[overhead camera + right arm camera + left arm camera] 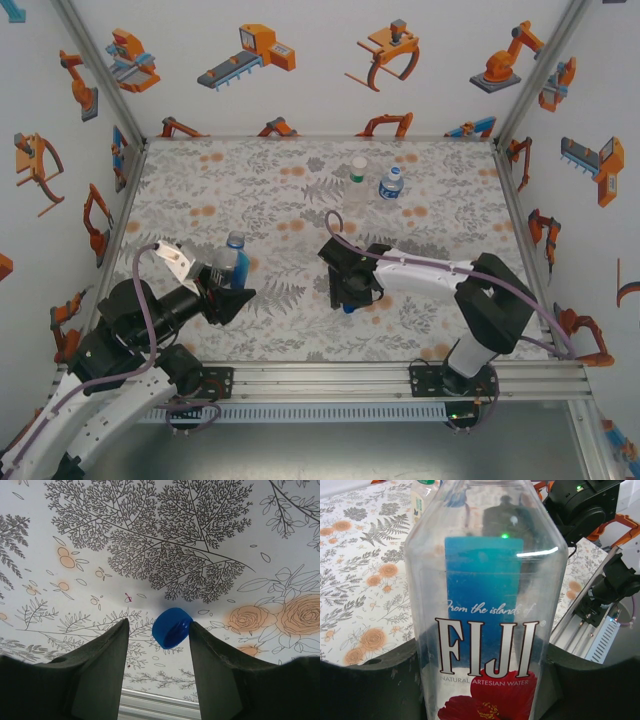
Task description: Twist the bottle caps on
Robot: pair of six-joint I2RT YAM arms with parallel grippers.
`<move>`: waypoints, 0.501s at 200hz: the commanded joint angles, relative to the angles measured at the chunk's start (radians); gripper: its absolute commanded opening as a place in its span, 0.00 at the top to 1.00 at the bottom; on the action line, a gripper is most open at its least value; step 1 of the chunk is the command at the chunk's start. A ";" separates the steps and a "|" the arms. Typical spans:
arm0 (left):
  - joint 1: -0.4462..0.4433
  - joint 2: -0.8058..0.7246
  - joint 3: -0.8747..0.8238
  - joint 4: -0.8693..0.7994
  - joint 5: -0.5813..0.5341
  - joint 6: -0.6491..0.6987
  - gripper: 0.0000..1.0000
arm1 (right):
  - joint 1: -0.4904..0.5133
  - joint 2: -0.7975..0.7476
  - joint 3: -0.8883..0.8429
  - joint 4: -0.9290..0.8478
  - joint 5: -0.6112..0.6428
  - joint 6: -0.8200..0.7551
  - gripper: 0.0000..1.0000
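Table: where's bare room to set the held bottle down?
Free: far-left table corner; middle strip between held bottle in left gripper and right gripper. Crowded: far centre, green-label bottle beside blue-label bottle; cap at right gripper.

Your clear Fiji bottle (485, 630), blue-labelled, is held upright at the near left. The blue cap (172, 627) sits tilted near the middle, off any bottle. At the far side, your green-labelled bottle (357, 178) and squat blue-labelled bottle (390, 186) stand upright, just beside each other.
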 commanded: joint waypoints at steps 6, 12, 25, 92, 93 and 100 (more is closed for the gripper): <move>0.005 -0.016 -0.001 0.002 -0.009 -0.004 1.00 | -0.005 0.022 -0.004 0.004 0.003 0.009 0.53; 0.005 -0.016 -0.001 0.001 -0.008 -0.004 1.00 | -0.005 0.025 -0.005 0.005 0.002 0.010 0.54; 0.005 -0.018 -0.002 0.000 -0.009 -0.004 1.00 | -0.006 0.032 -0.008 0.009 0.000 0.012 0.58; 0.005 -0.021 -0.004 -0.003 -0.014 -0.005 1.00 | -0.018 0.005 -0.020 0.090 -0.035 0.014 0.79; 0.006 -0.021 -0.004 -0.004 -0.014 -0.006 1.00 | -0.018 0.004 -0.021 0.095 -0.037 0.014 0.79; 0.006 -0.021 -0.005 -0.003 -0.013 -0.005 1.00 | -0.023 -0.007 -0.027 0.124 -0.051 0.015 0.80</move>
